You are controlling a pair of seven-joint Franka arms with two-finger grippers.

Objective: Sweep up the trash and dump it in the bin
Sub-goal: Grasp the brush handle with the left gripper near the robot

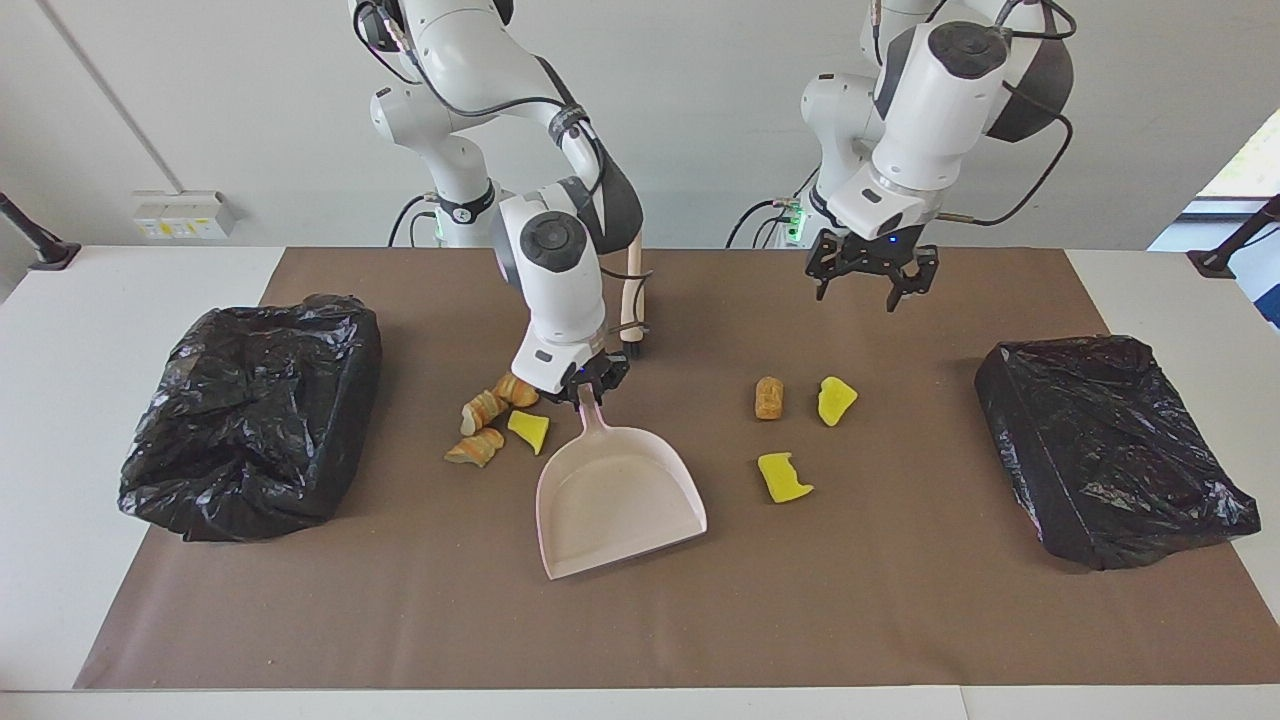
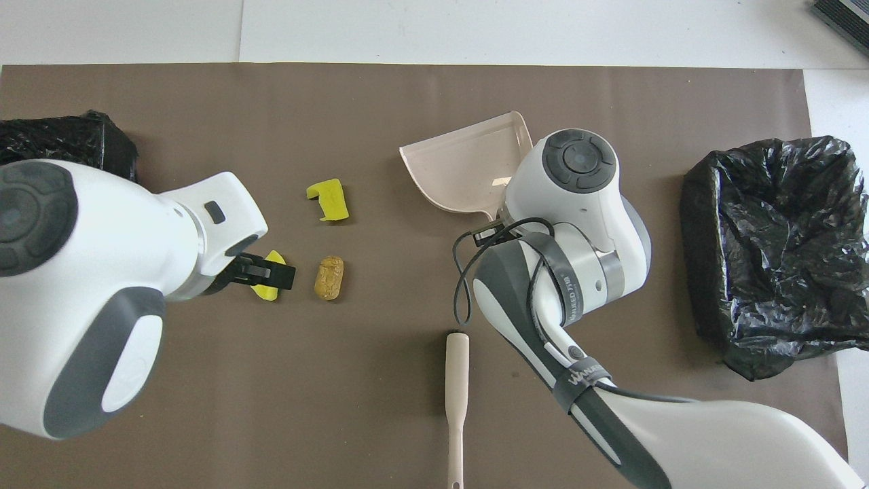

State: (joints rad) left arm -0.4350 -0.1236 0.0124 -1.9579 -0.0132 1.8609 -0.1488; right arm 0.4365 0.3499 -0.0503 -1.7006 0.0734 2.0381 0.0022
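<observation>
Brown mat [image 1: 900, 600] — trash [image 1: 495, 418] beside right claw [image 1: 590, 385]

R gripper [image 1: 590, 385] low, fingers closed around dustpan handle, wrist straight down — L gripper [image 1: 868, 280] raised mid-air, fingers spread.

Seven small foam scraps lie on the brown mat. Three orange-brown bread-like lumps [image 1: 487, 420] and one yellow chunk [image 1: 529, 430] cluster beside the dustpan [image 1: 612, 495], toward the right arm's end. Toward the left arm's end lie a tan lump [image 1: 768, 397], a yellow chunk [image 1: 836, 400] beside it, and a notched yellow piece [image 1: 784, 478] farther from the robots.
</observation>
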